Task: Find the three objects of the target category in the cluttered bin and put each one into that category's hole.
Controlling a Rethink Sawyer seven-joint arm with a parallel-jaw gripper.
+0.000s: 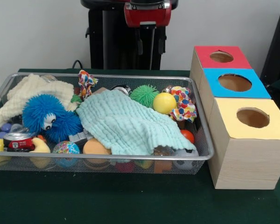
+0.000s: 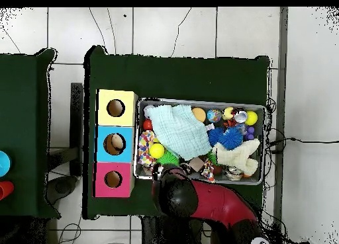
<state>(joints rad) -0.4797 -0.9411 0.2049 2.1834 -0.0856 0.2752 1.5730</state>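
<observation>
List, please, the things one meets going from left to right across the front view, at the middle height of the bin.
Cream cloth → blue spiky puffball → mint cloth → yellow ball → colourful dotted cloth → bin's right rim → yellow-topped box.

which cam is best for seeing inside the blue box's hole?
Overhead view: it looks straight down the blue box's hole and shows something pale inside. The front view catches that hole at a slant, showing only its rim and brown inner wall.
</observation>
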